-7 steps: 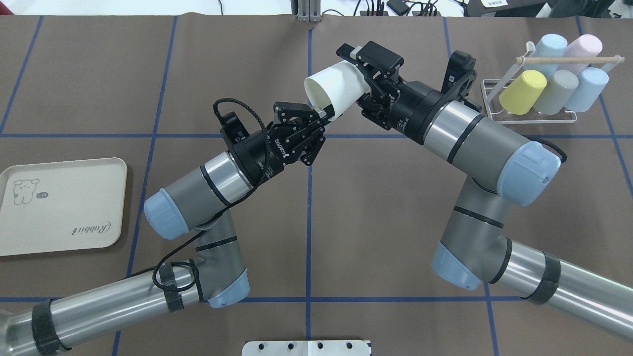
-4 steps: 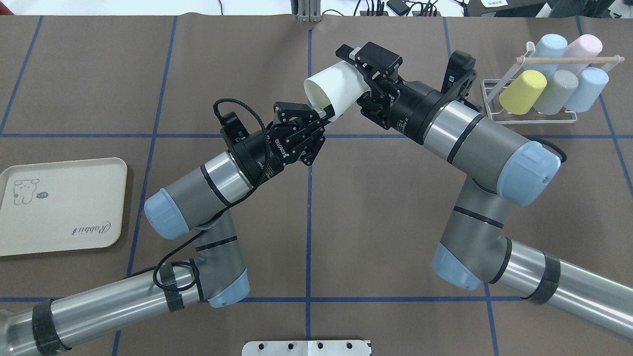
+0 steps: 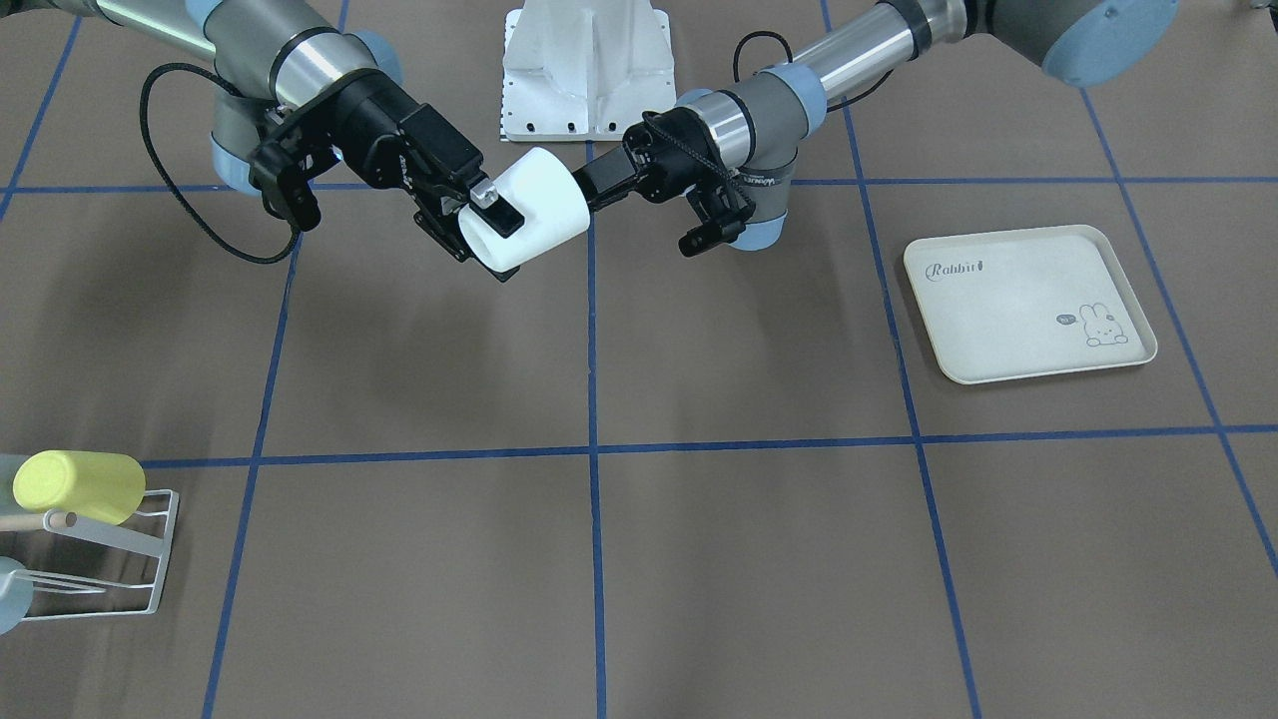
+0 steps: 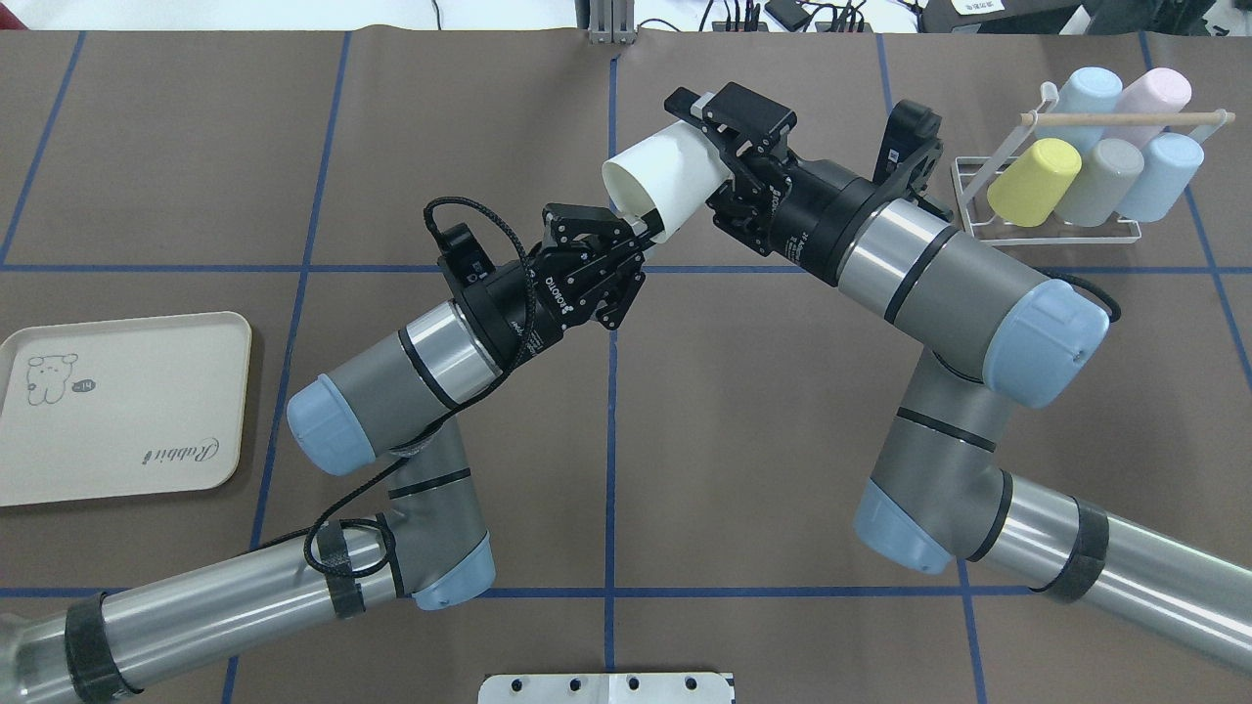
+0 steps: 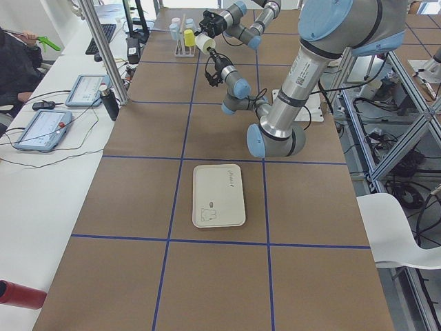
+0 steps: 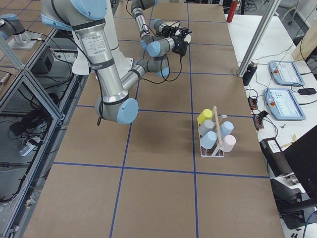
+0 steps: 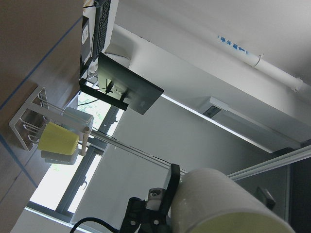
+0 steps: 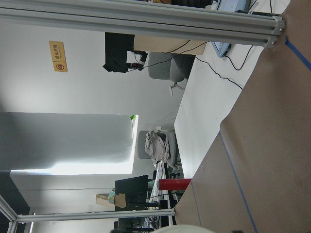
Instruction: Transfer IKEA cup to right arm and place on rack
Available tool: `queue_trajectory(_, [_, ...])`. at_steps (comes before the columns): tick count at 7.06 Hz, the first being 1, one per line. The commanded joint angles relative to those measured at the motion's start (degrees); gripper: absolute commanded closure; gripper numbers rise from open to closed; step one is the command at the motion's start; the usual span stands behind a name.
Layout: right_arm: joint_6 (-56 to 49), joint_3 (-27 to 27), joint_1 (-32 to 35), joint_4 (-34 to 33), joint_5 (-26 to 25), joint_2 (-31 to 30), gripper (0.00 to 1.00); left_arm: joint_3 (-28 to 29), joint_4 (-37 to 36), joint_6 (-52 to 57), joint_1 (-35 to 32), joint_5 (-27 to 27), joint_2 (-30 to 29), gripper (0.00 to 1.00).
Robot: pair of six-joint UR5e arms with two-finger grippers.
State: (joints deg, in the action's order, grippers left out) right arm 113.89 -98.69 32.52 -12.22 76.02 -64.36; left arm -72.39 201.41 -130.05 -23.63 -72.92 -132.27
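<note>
Right jaws: pressed on the closed end of the white cup, one finger on each side.
Left jaws: pinched together on the cup's rim at its open mouth.
Cup: lying sideways in the air between my two arms, above the middle of the worktop, well apart from the rack.
Worktop: brown covering with a blue tape grid.
Rack: one, white wire with a wooden dowel, far on my right.
Rack holds: five cups, namely two pale blue cups, one pink cup, one yellow cup and one grey cup.
Tray: one, cream, with a rabbit drawing, on my left.
Room: a white side bench with two tablets, and one white chair.
</note>
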Motion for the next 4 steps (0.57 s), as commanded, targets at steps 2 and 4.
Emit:
queue_trajectory(2, [0.5, 0.4, 0.0, 1.0, 0.1, -0.2, 1.00, -0.1, 0.1, 0.7, 0.0, 0.1, 0.1, 0.00])
queue_trajectory(4, [0.5, 0.4, 0.2, 1.0, 0.0, -0.2, 1.00, -0.1, 0.2, 0.7, -0.1, 0.1, 0.2, 0.00])
